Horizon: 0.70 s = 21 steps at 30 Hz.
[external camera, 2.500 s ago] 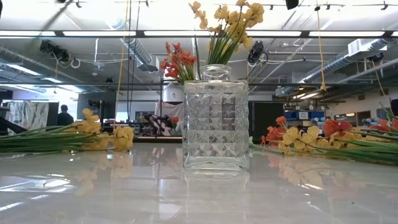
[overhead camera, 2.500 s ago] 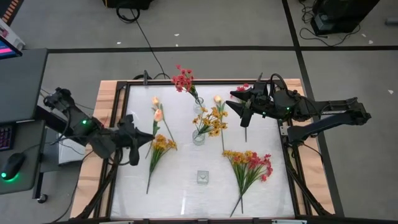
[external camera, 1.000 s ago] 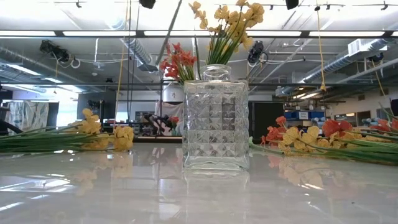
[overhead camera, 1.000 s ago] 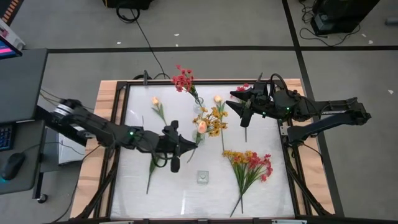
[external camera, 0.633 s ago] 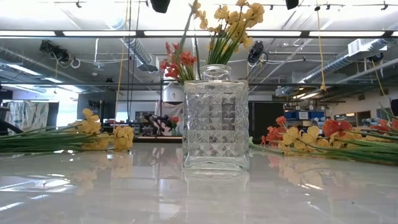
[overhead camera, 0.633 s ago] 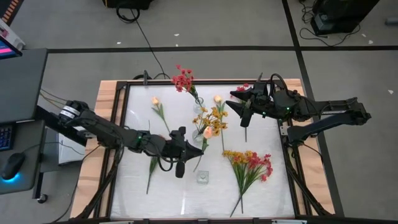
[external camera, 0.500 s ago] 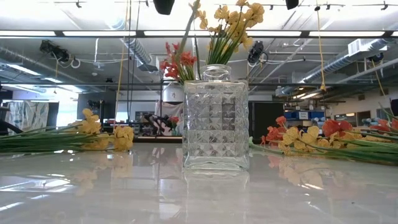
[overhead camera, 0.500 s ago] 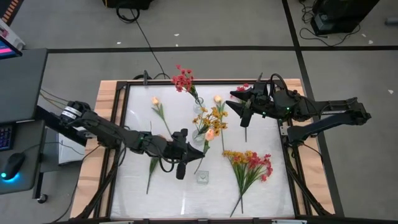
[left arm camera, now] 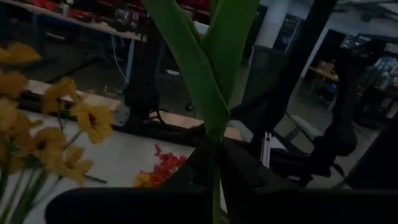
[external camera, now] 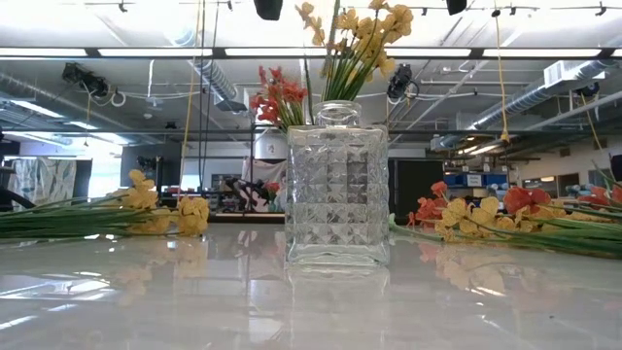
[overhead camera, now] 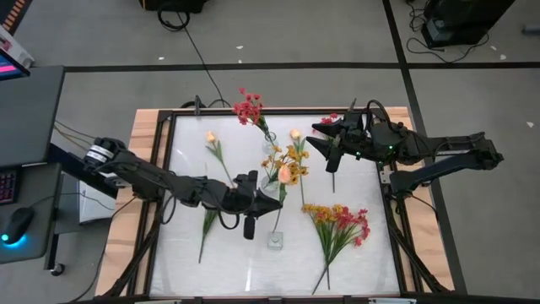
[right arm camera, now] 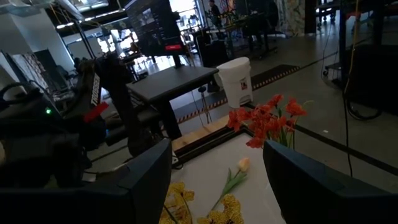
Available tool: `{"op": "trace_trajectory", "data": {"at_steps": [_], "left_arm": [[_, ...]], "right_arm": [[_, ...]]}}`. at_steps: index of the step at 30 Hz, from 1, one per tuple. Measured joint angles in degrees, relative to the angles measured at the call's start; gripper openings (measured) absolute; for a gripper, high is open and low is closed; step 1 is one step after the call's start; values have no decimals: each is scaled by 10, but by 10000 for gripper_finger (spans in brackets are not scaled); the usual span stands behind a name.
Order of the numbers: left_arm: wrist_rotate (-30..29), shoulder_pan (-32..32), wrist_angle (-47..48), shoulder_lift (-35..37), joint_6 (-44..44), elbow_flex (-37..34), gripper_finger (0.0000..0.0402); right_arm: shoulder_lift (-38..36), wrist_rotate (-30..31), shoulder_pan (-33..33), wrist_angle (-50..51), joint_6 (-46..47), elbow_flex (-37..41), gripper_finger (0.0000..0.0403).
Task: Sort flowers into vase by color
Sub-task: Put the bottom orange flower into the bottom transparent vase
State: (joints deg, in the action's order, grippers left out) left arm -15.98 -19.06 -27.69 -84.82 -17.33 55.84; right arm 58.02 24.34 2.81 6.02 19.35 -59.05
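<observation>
White tabletop point(overhead camera: 186, 253): left tool point(overhead camera: 268, 203) clamps peach flower point(overhead camera: 285, 175); right tool point(overhead camera: 323, 143) spread wide.

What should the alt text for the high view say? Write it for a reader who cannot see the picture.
Seen from above, the left gripper holds a peach flower by its stem above the empty square glass vase on the white table. The right gripper hangs open over the table's far right, and more flowers lie loose on the table.
</observation>
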Motion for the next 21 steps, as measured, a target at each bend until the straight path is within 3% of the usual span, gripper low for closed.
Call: {"op": "trace_trajectory", "data": {"at_steps": [5, 21], "left_arm": [[46, -4, -17, -16, -6, 0, 23], [46, -6, -25, -41, -8, 0, 23]], "right_arm": [[0, 0, 0, -4, 0, 0, 261], [0, 0, 0, -9, 0, 0, 261]]}}
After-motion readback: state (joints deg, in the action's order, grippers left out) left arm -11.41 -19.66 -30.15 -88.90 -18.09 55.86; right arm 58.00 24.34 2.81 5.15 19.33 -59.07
